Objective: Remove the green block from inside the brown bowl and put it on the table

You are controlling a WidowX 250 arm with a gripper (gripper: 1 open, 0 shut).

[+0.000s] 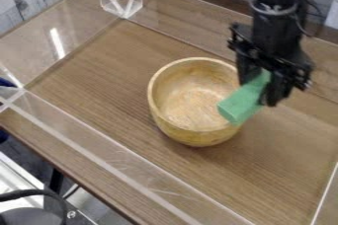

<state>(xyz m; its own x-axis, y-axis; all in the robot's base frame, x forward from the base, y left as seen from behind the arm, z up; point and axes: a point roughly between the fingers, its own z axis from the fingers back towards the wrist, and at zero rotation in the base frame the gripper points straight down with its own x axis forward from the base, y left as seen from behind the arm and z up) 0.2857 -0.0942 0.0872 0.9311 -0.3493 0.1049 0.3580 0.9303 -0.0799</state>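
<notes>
While the jaws (268,76) grip the green block (246,97), it overlaps the brown bowl's (165,96) right side in view.

A black robot arm (266,17) reached over a wood-grain tabletop, its dark, angular body built of blocky segments with pale grey patches near the top. Small light spots dotted the lower housing, whose details were blurred. Black, narrow finger parts formed its lower end.

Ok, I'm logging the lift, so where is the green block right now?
In the camera view, the flat bright green block hangs in the gripper, right of centre, overlapping the right rim of the round tan wooden bowl.
</notes>
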